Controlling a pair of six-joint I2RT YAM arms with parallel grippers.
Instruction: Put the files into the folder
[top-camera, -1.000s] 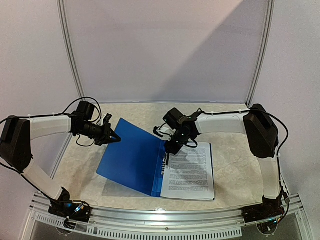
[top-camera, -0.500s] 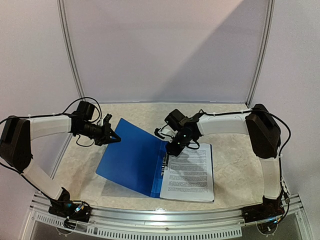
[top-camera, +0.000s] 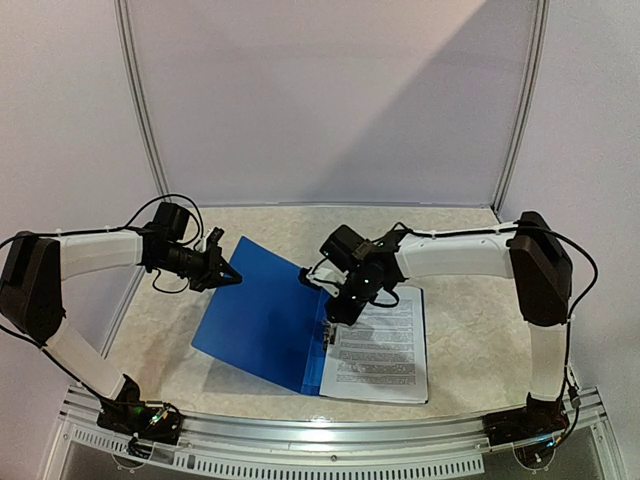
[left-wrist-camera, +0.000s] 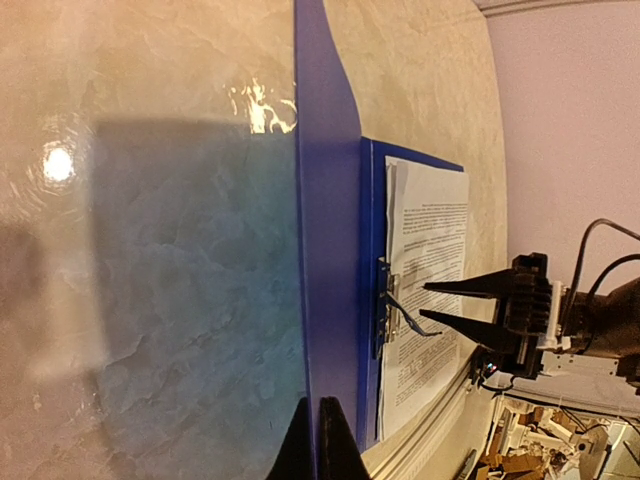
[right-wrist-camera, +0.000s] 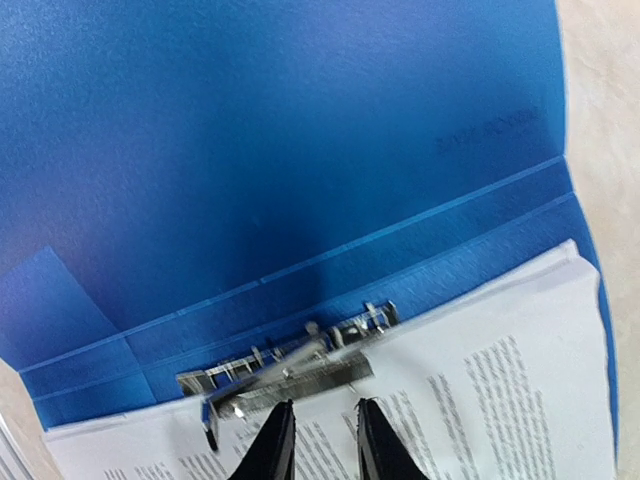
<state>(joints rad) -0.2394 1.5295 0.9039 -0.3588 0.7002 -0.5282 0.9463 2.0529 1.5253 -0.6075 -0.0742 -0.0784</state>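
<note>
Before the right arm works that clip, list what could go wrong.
1. The left gripper pinches only the cover edge of the folder. If that grip slips, the raised cover may fall onto the right gripper.
2. The right gripper hangs open right beside the metal clip. A misjudged push there could skew the files lying at the spine.

Beige marbled table under open blue folder
</note>
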